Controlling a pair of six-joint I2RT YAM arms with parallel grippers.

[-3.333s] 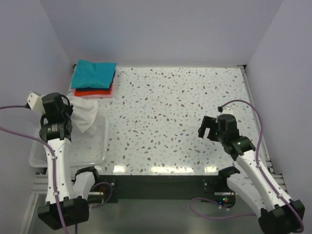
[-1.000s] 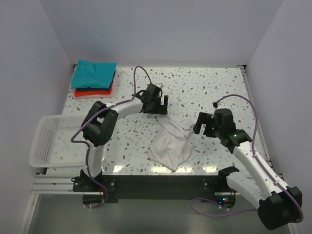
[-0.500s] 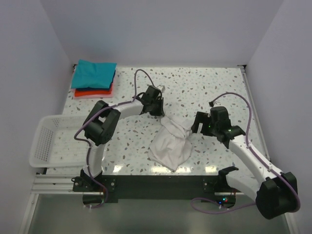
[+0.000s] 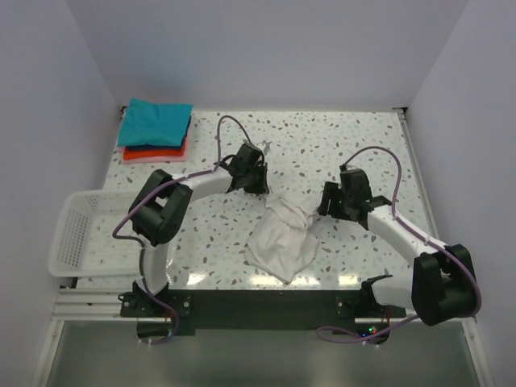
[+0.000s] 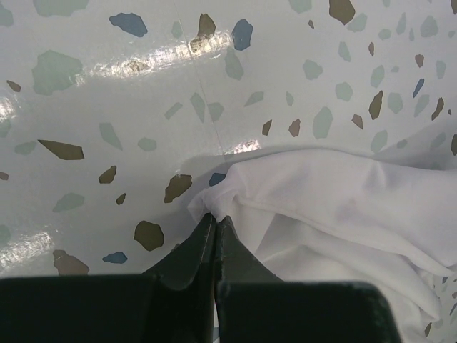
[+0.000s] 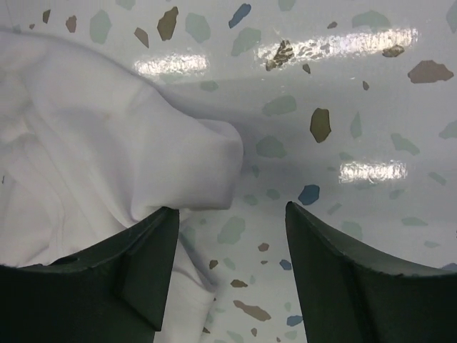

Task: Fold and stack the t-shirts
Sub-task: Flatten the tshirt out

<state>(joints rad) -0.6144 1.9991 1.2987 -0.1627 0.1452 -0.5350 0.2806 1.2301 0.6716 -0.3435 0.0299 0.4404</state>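
A crumpled white t-shirt [image 4: 280, 238] lies in a heap near the middle of the table. My left gripper [image 4: 261, 189] is at the heap's far left corner, shut on a pinch of the shirt's edge; the left wrist view shows the cloth [image 5: 328, 200] bunched at my closed tips [image 5: 216, 218]. My right gripper [image 4: 322, 211] is open at the heap's right side. In the right wrist view its left finger [image 6: 136, 264] touches a fold of the shirt [image 6: 107, 143], which reaches part-way into the gap between the jaws [image 6: 232, 211]. A folded teal t-shirt [image 4: 156, 122] rests on a folded red-orange one [image 4: 153, 152] at the back left.
A white mesh basket [image 4: 76, 234] stands at the table's front left edge. Walls close in the table on the left, back and right. The left arm's cable [image 4: 226, 133] loops above the table behind the gripper.
My left gripper has shut on the white shirt's corner. My right gripper has moved in and back toward the shirt's right edge, its jaws narrowing.
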